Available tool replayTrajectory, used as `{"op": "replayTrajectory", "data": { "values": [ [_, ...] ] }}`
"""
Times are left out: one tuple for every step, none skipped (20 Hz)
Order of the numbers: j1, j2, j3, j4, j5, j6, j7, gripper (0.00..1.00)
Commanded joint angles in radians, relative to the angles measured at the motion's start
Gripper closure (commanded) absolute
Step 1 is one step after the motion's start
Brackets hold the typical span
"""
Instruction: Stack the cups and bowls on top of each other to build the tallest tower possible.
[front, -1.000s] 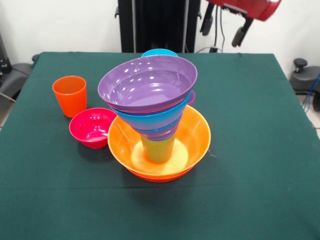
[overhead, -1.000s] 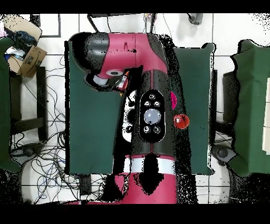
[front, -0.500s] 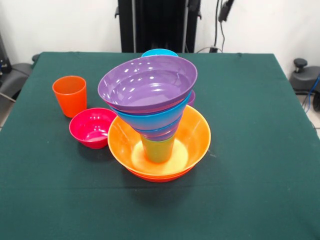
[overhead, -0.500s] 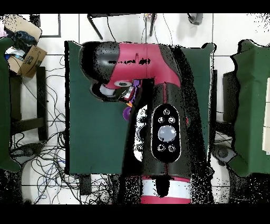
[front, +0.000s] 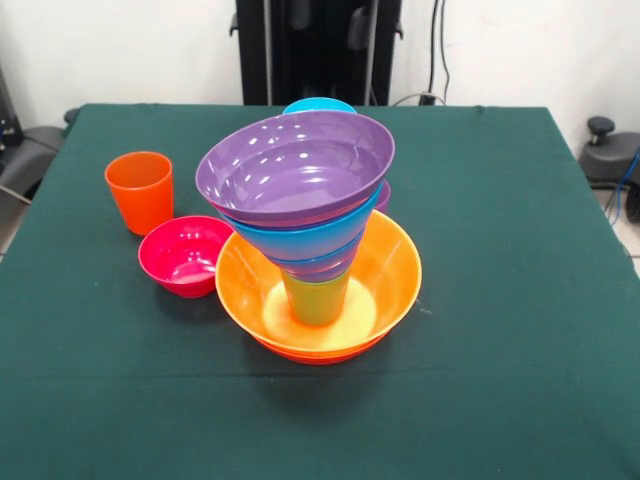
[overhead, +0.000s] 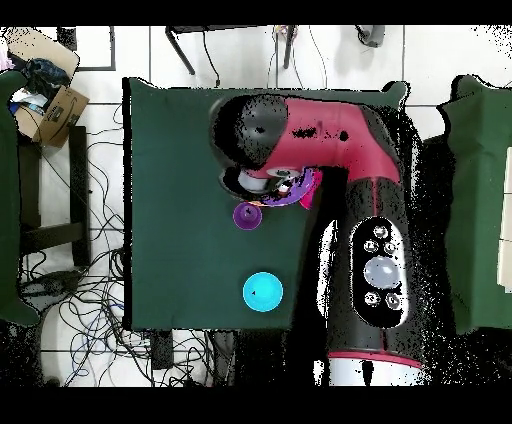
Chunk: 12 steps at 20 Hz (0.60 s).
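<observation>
The tower stands mid-table. A broad yellow-orange bowl (front: 392, 268) rests in an orange-red bowl (front: 320, 355). Inside it an upright lime green cup (front: 316, 298) carries a sky-blue bowl (front: 310, 242) and a purple bowl (front: 295, 170), both tilted. An orange cup (front: 139, 190) and a magenta bowl (front: 185, 255) stand left of the tower. Behind it show a cyan bowl (front: 318, 104) (overhead: 262, 292) and a sliver of a purple cup (front: 384, 195) (overhead: 248, 215). My gripper (front: 330, 15) shows only its dark tips at the top edge, high behind the tower, open and empty.
The green table (front: 520, 300) (overhead: 180, 200) runs wide to the right of the tower and in front of it. In the overhead view the red arm (overhead: 330, 140) covers the tower and the table's right half. Boxes (overhead: 50, 100) and cables lie on the floor beside the table.
The arm swung across. In the front view the gripper went from the upper right to the top centre. In the overhead view the arm moved right, uncovering the purple cup and the cyan bowl.
</observation>
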Motion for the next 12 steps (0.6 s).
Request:
{"op": "replayTrajectory", "data": {
  "values": [
    [-0.057, 0.039, 0.119, 0.117, -0.118, -0.105, -0.366, 0.00],
    [-0.061, 0.041, 0.123, 0.117, -0.122, -0.108, -0.370, 0.00],
    [-0.065, 0.043, 0.127, 0.117, -0.126, -0.111, -0.375, 0.00],
    [-0.070, 0.043, 0.130, 0.121, -0.130, -0.116, -0.379, 0.00],
    [-0.074, 0.046, 0.134, 0.117, -0.133, -0.113, -0.383, 0.00],
    [-0.079, 0.047, 0.138, 0.119, -0.136, -0.115, -0.391, 0.00],
    [-0.084, 0.055, 0.144, 0.110, -0.140, -0.113, -0.396, 0.00],
    [-0.088, 0.059, 0.149, 0.107, -0.145, -0.114, -0.401, 0.00],
    [-0.092, 0.064, 0.153, 0.103, -0.150, -0.116, -0.406, 0.00],
    [-0.097, 0.067, 0.158, 0.105, -0.153, -0.122, -0.409, 0.00],
    [-0.100, 0.072, 0.164, 0.100, -0.158, -0.123, -0.411, 0.00],
    [-0.105, 0.073, 0.168, 0.101, -0.161, -0.127, -0.413, 0.00]
  ]
}}
